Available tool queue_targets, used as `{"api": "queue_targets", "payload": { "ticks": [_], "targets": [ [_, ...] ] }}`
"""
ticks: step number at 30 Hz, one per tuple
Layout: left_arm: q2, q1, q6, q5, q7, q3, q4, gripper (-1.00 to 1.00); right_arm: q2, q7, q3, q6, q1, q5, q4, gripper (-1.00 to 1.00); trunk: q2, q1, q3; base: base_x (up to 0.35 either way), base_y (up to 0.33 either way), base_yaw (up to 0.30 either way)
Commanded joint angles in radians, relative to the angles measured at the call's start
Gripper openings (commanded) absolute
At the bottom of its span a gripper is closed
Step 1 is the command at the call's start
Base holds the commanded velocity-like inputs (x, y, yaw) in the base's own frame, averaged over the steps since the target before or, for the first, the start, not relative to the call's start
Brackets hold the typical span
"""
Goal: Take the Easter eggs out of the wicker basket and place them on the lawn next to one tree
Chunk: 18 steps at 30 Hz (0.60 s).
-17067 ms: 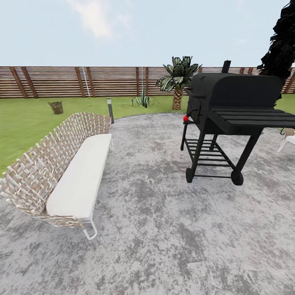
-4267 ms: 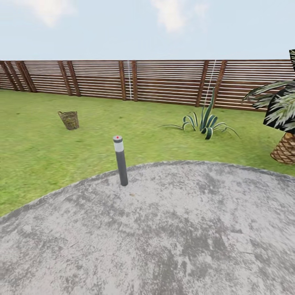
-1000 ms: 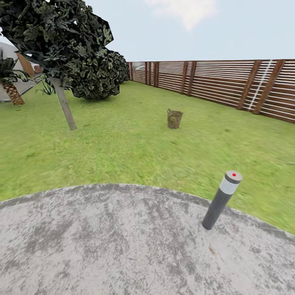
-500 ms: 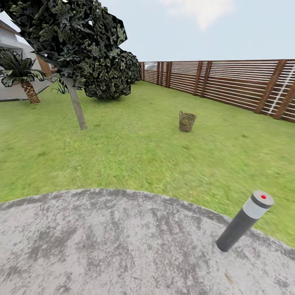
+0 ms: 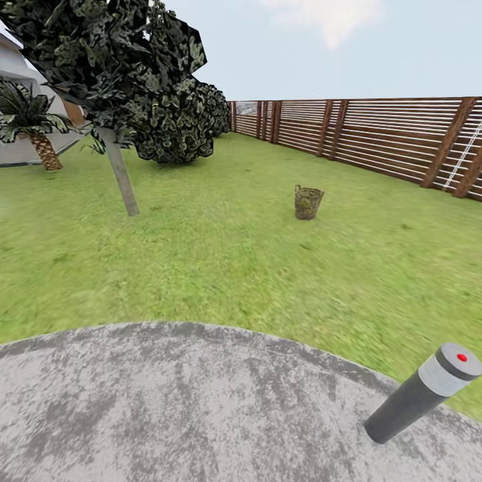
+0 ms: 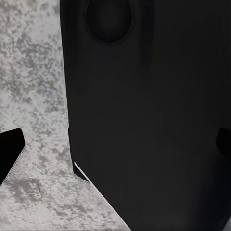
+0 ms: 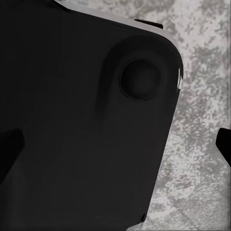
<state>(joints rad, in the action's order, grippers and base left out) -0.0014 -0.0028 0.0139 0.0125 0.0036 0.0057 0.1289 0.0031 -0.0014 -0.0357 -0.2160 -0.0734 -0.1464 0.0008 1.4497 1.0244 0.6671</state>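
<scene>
At the far left of the head view a short palm (image 5: 30,127) stands before the white house (image 5: 20,73), and just right of it rises the tree (image 5: 120,177), its pale trunk leaning slightly under dark angular foliage, with a rounded bush (image 5: 177,124) behind. The lawn (image 5: 221,254) spreads from there across the middle of the view. Right of centre and well out on the grass sits the wicker basket (image 5: 308,202), upright, well apart from the trunk and short of the slatted fence (image 5: 375,144) that runs along the right. Any eggs inside are too small to tell at this range. In the foreground lies the grey patio (image 5: 167,402), and at its right edge a grey bollard light (image 5: 418,395) with a red dot on top leans into view. The relation that matters is that the basket lies ahead and a little to the right of the robot, across open grass, far beyond either arm's reach, so the base has to drive onto the lawn first; from this heading the right arm would likely come up nearer. In the wrist views the left gripper (image 6: 115,154) and the right gripper (image 7: 115,149) show dark finger tips at opposite picture edges, spread wide and empty, each looking onto a black body panel with patio stone beside it.
</scene>
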Motion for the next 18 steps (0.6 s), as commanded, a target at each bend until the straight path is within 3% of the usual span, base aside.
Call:
{"api": "queue_targets", "payload": {
  "ticks": [1,18],
  "targets": [
    [0.0,0.0,0.001,0.001,0.001,0.0,0.0,1.0,0.0,0.0,-0.003,-0.002,0.0,-0.003,0.001,1.0,0.0,0.001,0.001,0.34,0.0,0.0],
    [0.0,0.0,0.001,0.001,0.001,0.0,0.0,1.0,0.0,0.0,0.0,-0.009,-0.001,-0.004,-0.002,1.0,0.0,0.001,0.001,0.34,0.0,0.0]
  ]
}}
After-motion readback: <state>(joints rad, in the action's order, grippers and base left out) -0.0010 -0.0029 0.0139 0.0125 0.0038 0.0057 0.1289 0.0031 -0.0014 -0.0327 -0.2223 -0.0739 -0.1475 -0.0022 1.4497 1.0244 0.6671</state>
